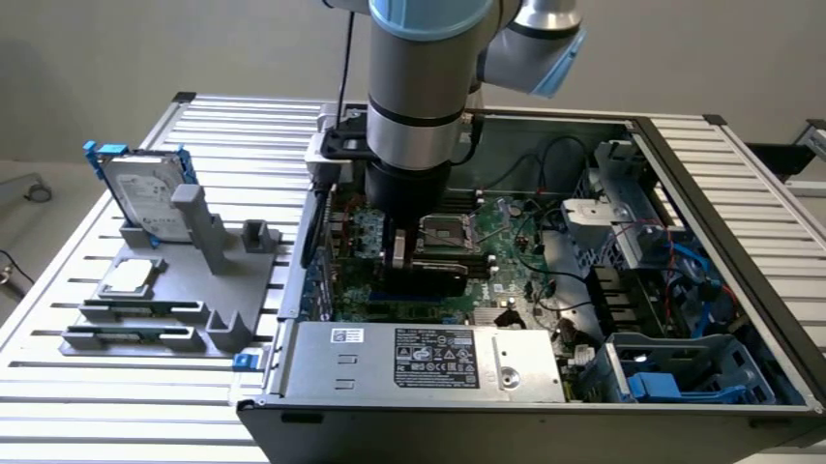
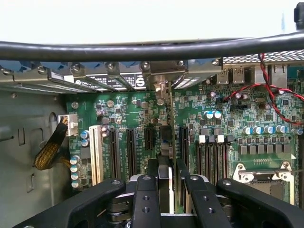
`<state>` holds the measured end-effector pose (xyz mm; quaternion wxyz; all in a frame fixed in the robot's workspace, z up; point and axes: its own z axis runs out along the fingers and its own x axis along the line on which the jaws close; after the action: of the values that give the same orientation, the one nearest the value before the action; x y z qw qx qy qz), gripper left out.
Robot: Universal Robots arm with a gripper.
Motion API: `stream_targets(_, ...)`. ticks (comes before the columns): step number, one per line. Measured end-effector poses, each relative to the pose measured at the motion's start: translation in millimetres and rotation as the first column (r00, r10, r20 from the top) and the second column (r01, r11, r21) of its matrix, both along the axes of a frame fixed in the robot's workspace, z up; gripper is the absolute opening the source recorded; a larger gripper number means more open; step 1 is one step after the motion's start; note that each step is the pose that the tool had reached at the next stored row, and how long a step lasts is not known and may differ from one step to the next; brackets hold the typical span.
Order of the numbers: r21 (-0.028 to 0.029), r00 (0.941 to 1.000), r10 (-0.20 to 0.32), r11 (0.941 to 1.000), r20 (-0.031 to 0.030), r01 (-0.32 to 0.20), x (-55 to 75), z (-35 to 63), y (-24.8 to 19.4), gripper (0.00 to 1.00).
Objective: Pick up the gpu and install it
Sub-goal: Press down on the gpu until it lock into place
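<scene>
My gripper (image 1: 416, 259) reaches down inside the open computer case (image 1: 722, 242), shut on the gpu (image 1: 436, 280). In the exterior view the gpu shows as a black card held low over the green motherboard (image 1: 516, 242), just in front of the CPU socket (image 1: 446, 230). Seen by the wrist camera, the gpu (image 2: 166, 161) stands edge-on between my two black fingers (image 2: 146, 199). It lines up with a gap among the black expansion slots (image 2: 131, 152). Its silver end bracket (image 2: 161, 90) is close to the rear slot openings. Whether it is seated I cannot tell.
A grey stand (image 1: 193, 290) at the exterior view's left holds a silver hard drive with blue frame (image 1: 145, 188) and a square CPU chip (image 1: 130, 277). Inside the case are the power supply (image 1: 427, 360), a blue drive cage (image 1: 684, 382) and red-black wires (image 2: 275, 95). A thick black cable (image 2: 142, 47) crosses the wrist view.
</scene>
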<state>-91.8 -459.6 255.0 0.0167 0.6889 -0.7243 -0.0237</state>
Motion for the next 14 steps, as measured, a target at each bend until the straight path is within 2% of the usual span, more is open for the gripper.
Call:
stream_targets(5,-0.0038,0.9999,0.011,0.9999,-0.0001,-0.011,0.0,0.0,0.0,0.27)
stream_targets(14,-0.0061,0.9996,0.027,0.9996,-0.0001,-0.027,1.1,0.0,0.0,0.27)
